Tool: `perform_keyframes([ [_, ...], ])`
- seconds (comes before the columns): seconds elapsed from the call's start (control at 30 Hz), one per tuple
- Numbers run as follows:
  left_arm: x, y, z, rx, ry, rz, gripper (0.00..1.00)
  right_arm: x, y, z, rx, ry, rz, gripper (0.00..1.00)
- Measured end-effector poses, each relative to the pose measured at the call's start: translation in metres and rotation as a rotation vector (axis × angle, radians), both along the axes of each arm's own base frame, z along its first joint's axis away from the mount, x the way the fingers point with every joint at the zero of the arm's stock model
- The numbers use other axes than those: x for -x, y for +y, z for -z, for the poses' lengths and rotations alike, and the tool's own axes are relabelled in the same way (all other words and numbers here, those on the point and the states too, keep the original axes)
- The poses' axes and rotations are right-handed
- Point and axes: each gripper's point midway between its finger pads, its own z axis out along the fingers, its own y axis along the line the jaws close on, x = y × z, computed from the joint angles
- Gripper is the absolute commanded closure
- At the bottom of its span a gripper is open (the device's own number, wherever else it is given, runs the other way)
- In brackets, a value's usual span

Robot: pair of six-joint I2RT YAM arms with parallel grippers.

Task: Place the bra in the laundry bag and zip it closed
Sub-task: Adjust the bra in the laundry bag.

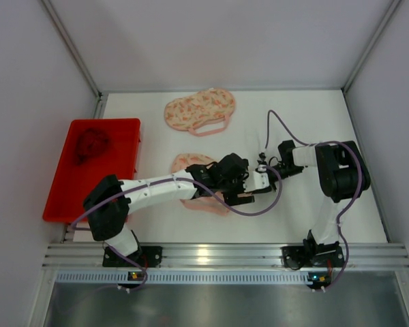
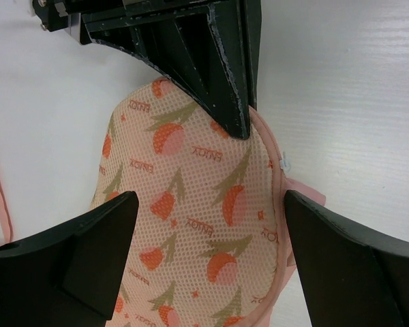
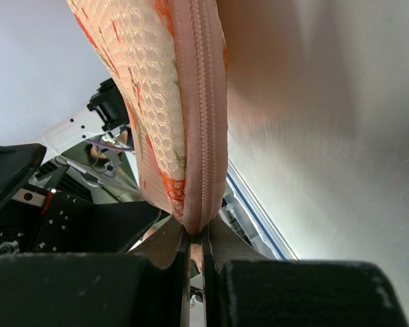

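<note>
Zipping step, probably: right tool [image 3: 194, 235] clamped on zipper [image 3: 203, 102] of laundry bag [image 2: 191, 163]; left tool [image 2: 211, 204] gaping, empty, bag beneath. Next: pin bag, pull along.

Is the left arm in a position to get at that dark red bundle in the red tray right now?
Probably yes. Its fingers are open and empty above the floral bag, and the dark red bundle lies uncovered in the red tray on that arm's own side, nothing between.
</note>
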Motion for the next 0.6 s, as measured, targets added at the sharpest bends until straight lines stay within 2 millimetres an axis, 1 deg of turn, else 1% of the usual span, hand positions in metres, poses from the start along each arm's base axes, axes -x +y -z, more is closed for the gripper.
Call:
perform_keyframes([
  [0.33, -0.0027, 0.001, 0.0045, -0.025, -0.005, 0.007, 0.06, 0.0014, 0.0014, -0.0002, -0.006, 0.007, -0.004, 1.0],
  [0.6, 0.0044, -0.0021, 0.0046, -0.018, 0.013, 0.058, 0.06, 0.0025, 0.0018, 0.0012, -0.014, 0.024, -0.005, 1.0],
])
